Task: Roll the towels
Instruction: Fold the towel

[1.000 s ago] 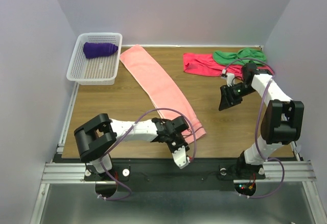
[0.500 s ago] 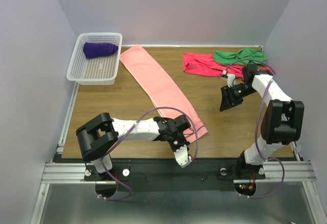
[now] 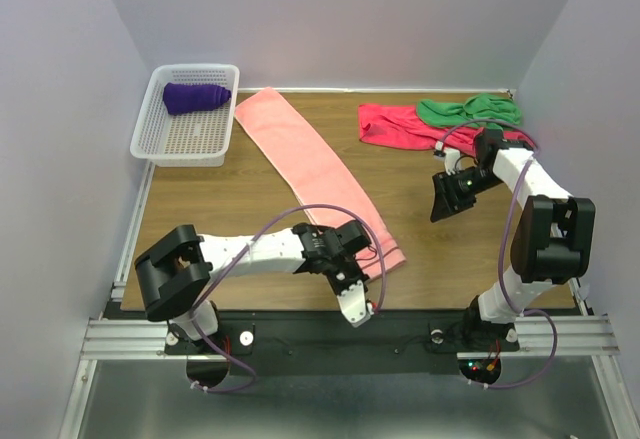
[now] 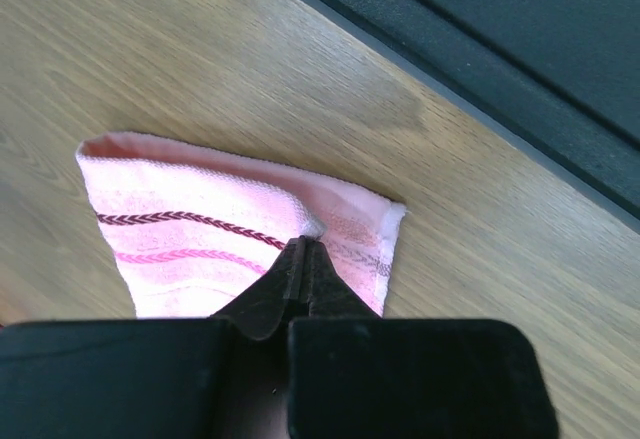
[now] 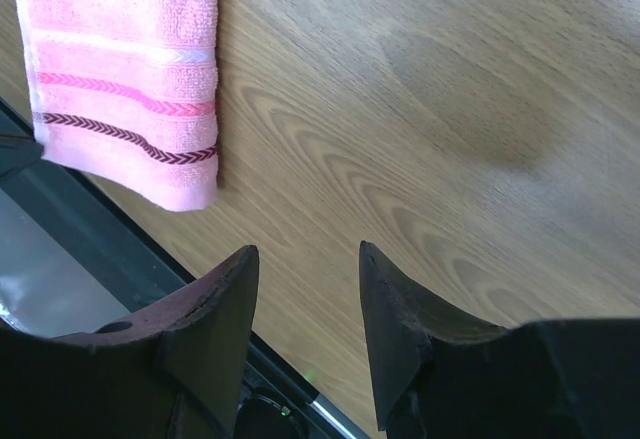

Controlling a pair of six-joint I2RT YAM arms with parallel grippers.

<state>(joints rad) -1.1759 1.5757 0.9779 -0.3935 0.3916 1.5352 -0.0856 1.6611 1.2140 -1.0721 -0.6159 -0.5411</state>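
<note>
**A:** What does your left gripper have?

**B:** My left gripper (image 4: pixel 303 251) is clamped on the near end of the salmon-pink towel (image 4: pixel 190 244). The fingertips are pressed together on the cloth beside its striped border, close to the near edge of the table (image 4: pixel 480 209).

**A:** And the rest of that towel?

**B:** It lies flat as a long strip. It runs diagonally away from me toward the far left and ends just beside the white basket (image 3: pixel 160 139).

**A:** Your other side?

**B:** My right gripper (image 5: pixel 305 259) hangs over bare wood, well to the right of the strip and farther out. Its jaws are parted with nothing between them.

**A:** What is beyond that?

**B:** At the far right the crimson towel (image 3: pixel 392 126) lies crumpled and unrolled. The green towel (image 3: pixel 470 109) is bunched against its far side, and the two are touching. At the far left the purple towel (image 3: pixel 195 96) sits in the far end of the basket as a stubby roll.
</note>
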